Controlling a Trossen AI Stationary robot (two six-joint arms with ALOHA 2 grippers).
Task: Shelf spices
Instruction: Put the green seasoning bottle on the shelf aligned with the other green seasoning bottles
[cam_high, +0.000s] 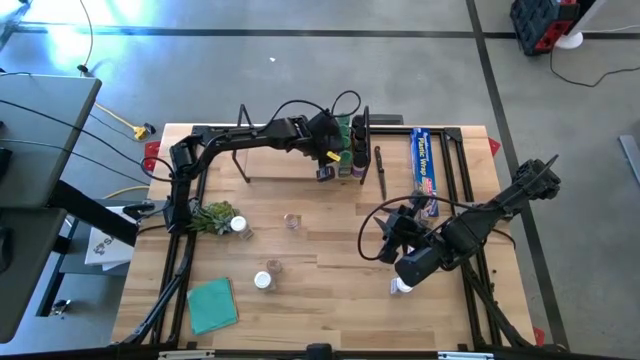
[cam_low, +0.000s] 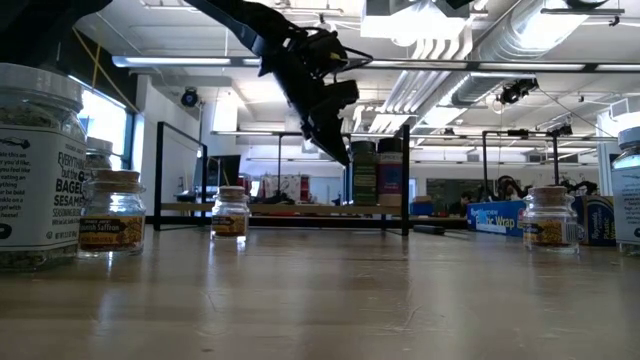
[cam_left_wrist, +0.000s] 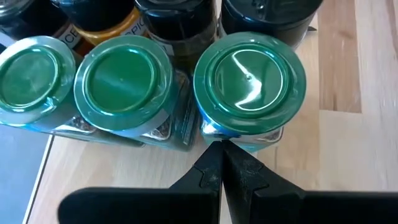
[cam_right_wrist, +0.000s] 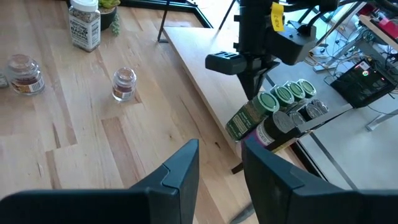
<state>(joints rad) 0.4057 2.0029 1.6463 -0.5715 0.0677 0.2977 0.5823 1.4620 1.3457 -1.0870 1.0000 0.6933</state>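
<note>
**Spice jars partly shelved; left gripper closed at the shelf's right end**

The small clear green-lidded spice jars (cam_left_wrist: 249, 78) stand packed in a row on the flat light-wood shelf board (cam_high: 290, 165), at its right end beside the thin black wire upright frame (cam_high: 362, 135); darker-lidded jars (cam_left_wrist: 177, 12) stand directly to the right of them. Other small clear jars remain loose on the wooden tabletop (cam_high: 330, 300): one with reddish contents (cam_high: 291, 221) near the table's middle, a white-lidded one (cam_high: 239, 225) beside the green leafy bunch (cam_high: 214, 216), and two more (cam_high: 265, 276) nearer the front (contents not legible from above).

The left gripper (cam_left_wrist: 222, 158) hangs just above and to the left of the end green-lidded jar, fingers pressed together, holding nothing.

The right gripper (cam_right_wrist: 221, 165) sits well apart over the table's right front, fingers parted with nothing between them.

A long blue wrap box (cam_high: 424, 165) lies right of the shelf. A teal cloth (cam_high: 212, 305) lies at the front left.
</note>
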